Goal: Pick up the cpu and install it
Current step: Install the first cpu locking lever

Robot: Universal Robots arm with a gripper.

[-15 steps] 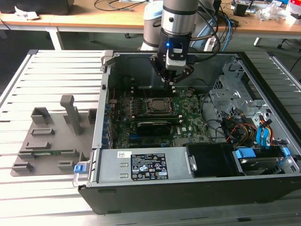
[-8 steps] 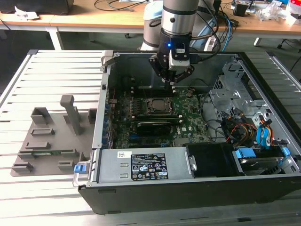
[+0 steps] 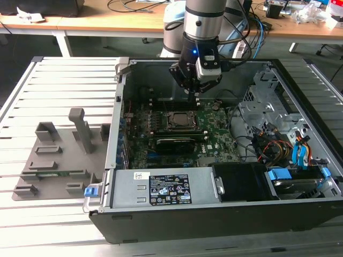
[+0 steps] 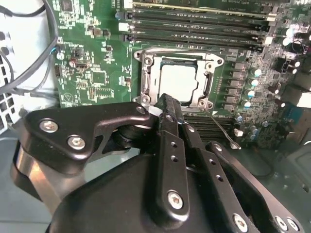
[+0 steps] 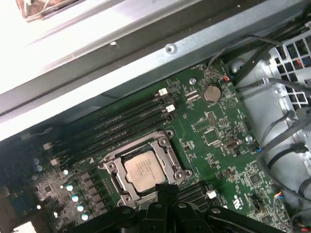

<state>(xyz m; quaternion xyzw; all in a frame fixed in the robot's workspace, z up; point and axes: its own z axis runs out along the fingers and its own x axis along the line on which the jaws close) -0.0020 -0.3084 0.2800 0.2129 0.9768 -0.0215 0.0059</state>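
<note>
The cpu (image 5: 144, 170) lies flat inside the silvery metal socket frame (image 5: 114, 171) on the green motherboard, its dull silvery top facing up; the second wrist view also shows the cpu (image 4: 178, 82). My gripper (image 3: 196, 96) hangs just above the far edge of the socket (image 3: 182, 120) inside the open computer case. The black fingertips (image 4: 164, 103) are pressed together with nothing between them. A thin metal lever (image 4: 221, 131) sticks out beside the socket.
Memory slots (image 5: 116, 127) run along the socket's far side. A drive cage with cables (image 3: 273, 123) fills the exterior view's right of the case, and a power supply (image 3: 161, 190) sits at the front. A grey parts fixture (image 3: 59, 155) lies on the slatted table at the exterior view's left.
</note>
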